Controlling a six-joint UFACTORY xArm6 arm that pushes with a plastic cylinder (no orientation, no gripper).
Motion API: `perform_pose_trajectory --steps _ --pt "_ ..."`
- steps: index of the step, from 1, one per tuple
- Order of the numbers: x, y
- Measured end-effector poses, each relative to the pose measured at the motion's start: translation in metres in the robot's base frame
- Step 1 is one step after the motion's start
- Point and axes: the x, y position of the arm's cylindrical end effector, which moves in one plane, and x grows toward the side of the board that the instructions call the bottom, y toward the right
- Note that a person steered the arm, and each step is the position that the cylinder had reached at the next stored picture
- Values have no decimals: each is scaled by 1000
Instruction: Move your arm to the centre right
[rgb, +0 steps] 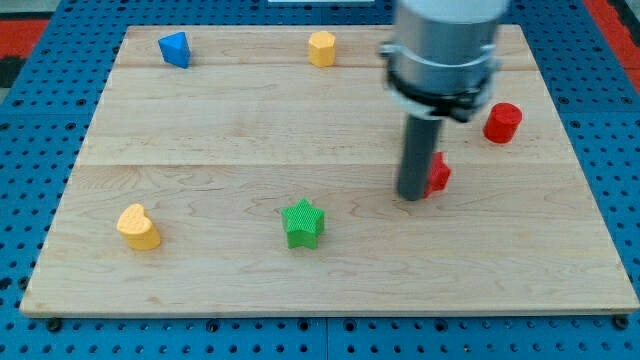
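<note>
Six small blocks lie spread on the wooden table (200, 140).
A blue block (175, 49) and a yellow hexagon (321, 47) are near the view's top; a red cylinder (502, 122) and a partly hidden red block (437, 173) at right; a yellow heart (138, 227) and a green star (303, 222) lower.

Red blocks (437, 173) (502, 122) crowding centre right

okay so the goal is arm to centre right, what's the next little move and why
Probably slide my tip slightly toward the view's right. It sits right of centre on the wooden board, touching a partly hidden red block; the red cylinder block lies beyond, nearer the right edge.
</note>
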Motion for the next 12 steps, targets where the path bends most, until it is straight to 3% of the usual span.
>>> perform_pose_trajectory --steps 1,2,3,5,7,12 --pt "-42 52" --pt "-35 76" --pt "-1 89" --pt "11 186" --pt "-13 200" --pt "-5 211"
